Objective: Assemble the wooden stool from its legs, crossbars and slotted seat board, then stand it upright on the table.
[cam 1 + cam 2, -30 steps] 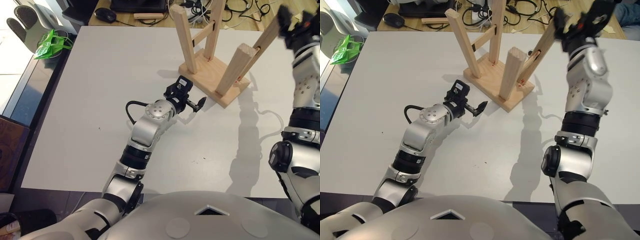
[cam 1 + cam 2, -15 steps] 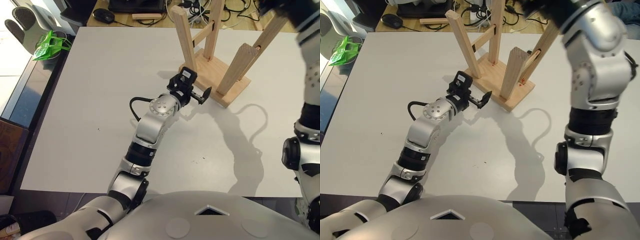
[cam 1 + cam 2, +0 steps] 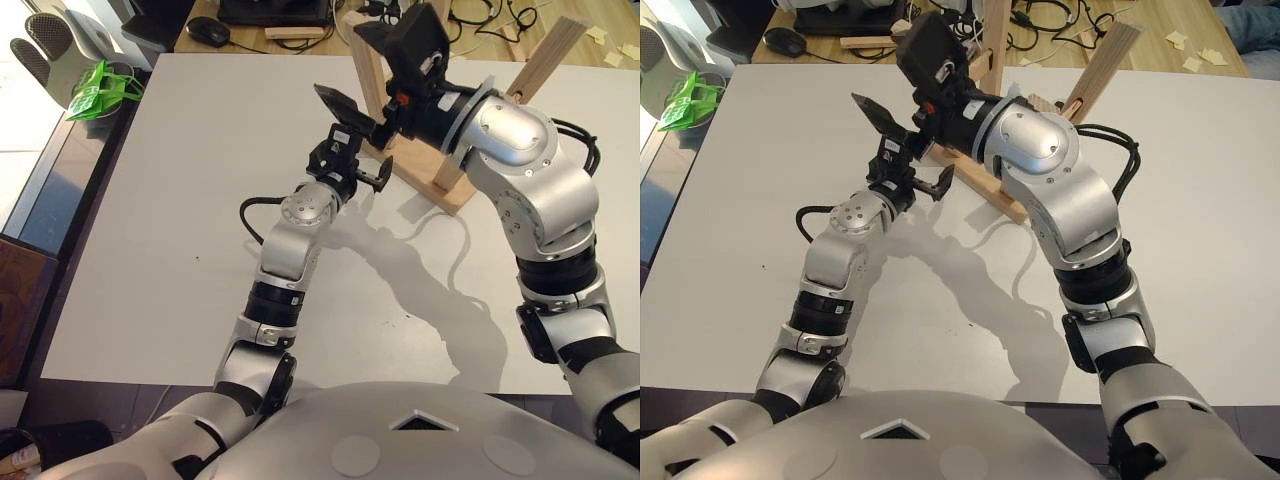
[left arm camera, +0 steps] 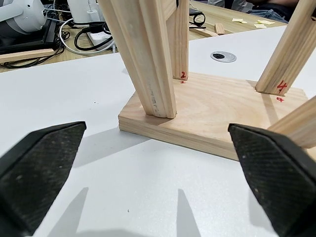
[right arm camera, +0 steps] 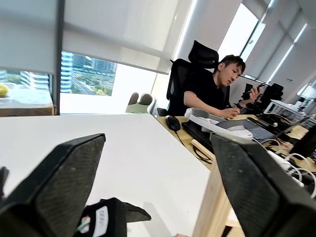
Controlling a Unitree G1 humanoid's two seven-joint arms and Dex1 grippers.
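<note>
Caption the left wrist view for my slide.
Open left gripper facing the legs-up wooden stool on the white table.

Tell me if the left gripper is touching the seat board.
Cannot tell. In the left wrist view the left gripper is open toward the seat board, but one of its fingers overlaps the board's front edge, hiding any gap.

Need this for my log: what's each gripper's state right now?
Left gripper: open, holding nothing.
Right gripper: open, holding nothing.
</note>
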